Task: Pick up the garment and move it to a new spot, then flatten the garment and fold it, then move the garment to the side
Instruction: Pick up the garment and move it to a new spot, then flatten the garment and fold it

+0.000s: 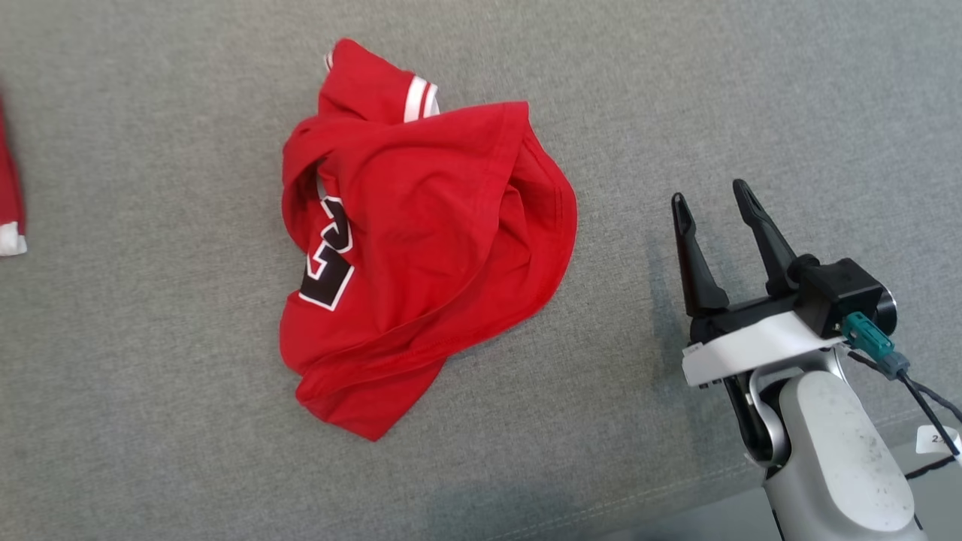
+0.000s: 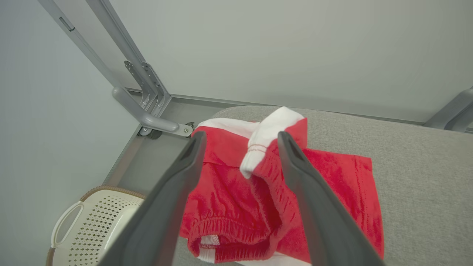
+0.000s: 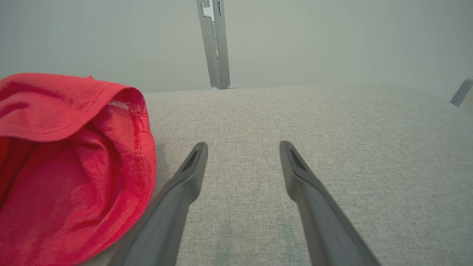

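A red fleece garment [image 2: 332, 177] with white trim lies folded near the corner of the grey padded table [image 2: 425, 177]. Its edge also shows as a red strip with a white band [image 1: 9, 199] at the far left of the head view. My left gripper [image 2: 241, 136] is open just above it, and a raised white-edged fold [image 2: 269, 129] stands loose between the fingers. A second red garment, a crumpled jersey [image 1: 428, 225] [image 3: 66, 166] with a black-and-white number, lies mid-table. My right gripper [image 1: 710, 192] [image 3: 242, 145] is open and empty, low over bare fabric to the right of the jersey.
A cream perforated laundry basket [image 2: 92, 221] stands on the floor below the table's corner. Grey metal frame bars [image 2: 147, 111] run beside that corner, and another post [image 3: 216, 44] rises behind the table's far edge. Pale walls close the space.
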